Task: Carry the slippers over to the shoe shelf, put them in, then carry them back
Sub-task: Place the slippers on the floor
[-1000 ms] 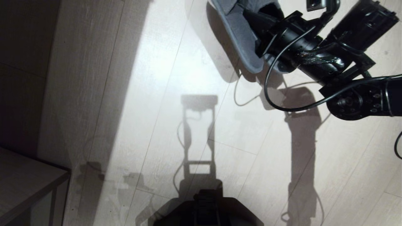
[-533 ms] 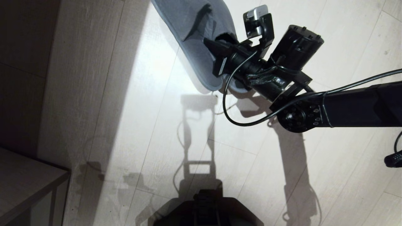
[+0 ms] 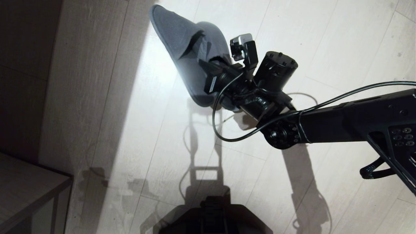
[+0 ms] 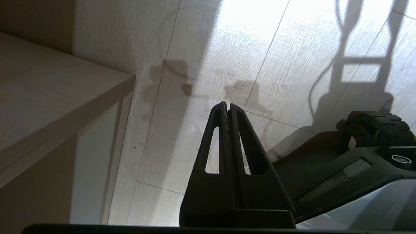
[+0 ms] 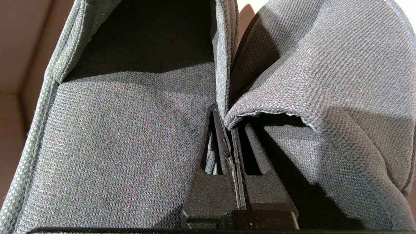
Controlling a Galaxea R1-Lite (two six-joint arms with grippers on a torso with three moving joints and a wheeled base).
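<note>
Above the pale floor point(image 3: 292, 39), the right gripper's point(image 5: 229, 120) fingers pinch grey-blue woven slippers point(image 3: 185, 61), seemingly both.

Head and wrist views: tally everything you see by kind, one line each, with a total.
Slippers, grey-blue, pinched together in the shut right gripper: 2
Grippers, counting the shut, empty left gripper: 2
Wooden bench board: 1
Total: 5

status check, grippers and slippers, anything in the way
Right gripper shut on slippers, held above floor. Left gripper shut, empty, high beside bench board. Nothing in the way in view.
</note>
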